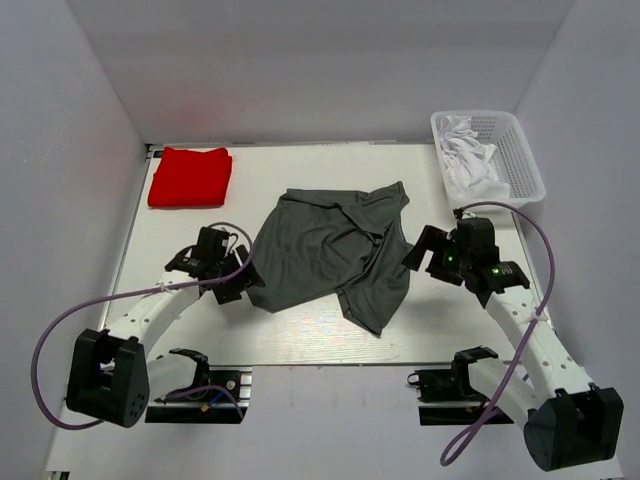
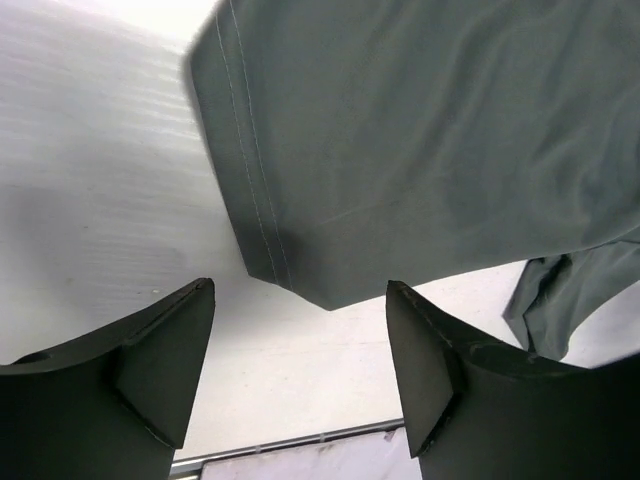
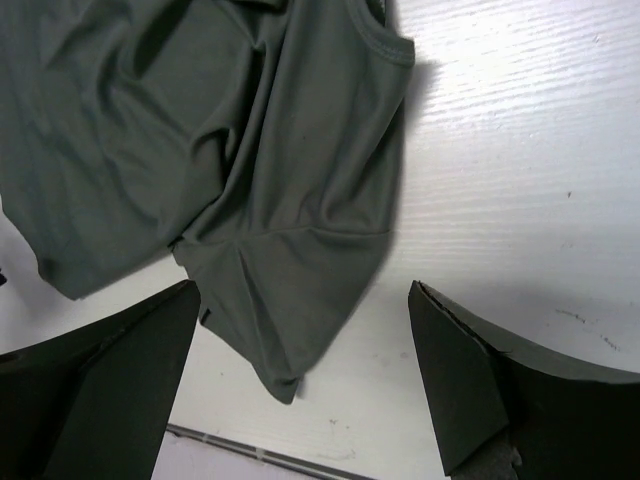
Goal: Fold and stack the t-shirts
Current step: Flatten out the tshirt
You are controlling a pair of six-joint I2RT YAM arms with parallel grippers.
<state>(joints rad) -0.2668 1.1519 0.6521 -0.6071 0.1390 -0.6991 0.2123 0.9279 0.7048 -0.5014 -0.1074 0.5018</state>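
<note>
**Crumpled charcoal-grey cotton t-shirt lay unheld**

It sprawled between the left pincer and right pincer, its edges just ahead of their tips. Both gaped wide, gripping nothing. The folded bright-red cotton t-shirt sat well beyond the left pincer.
</note>
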